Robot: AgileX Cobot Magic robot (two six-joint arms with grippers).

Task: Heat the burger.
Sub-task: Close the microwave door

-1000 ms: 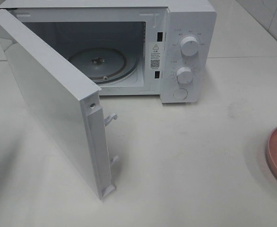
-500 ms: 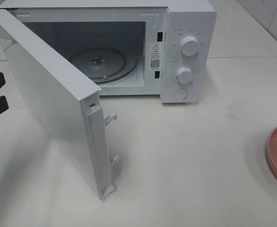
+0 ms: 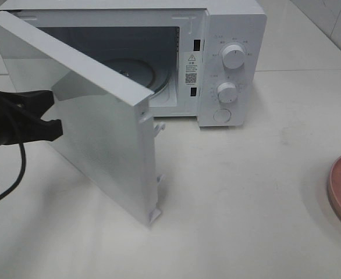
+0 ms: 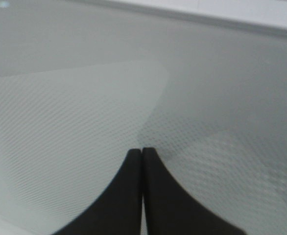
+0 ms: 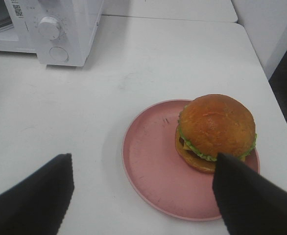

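The round burger (image 5: 216, 131), with glossy golden-brown bun, green lettuce frill and yellow cheese, is seen resting on the far side of a round pink plate (image 5: 153, 166), off its centre. The plate is set near the right edge of the white bench (image 3: 246, 192), well apart from the white microwave oven (image 3: 231, 58). The oven's white door (image 3: 100, 133) is swung partly open. The left tool (image 4: 142, 152) is pressed together against the door's meshed panel. The right tool (image 5: 143, 196) is held wide apart above the plate, gripping nothing.

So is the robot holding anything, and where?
Nothing is held. The left gripper is shut, its tip at the microwave door. The right gripper hangs open above the burger on its plate.
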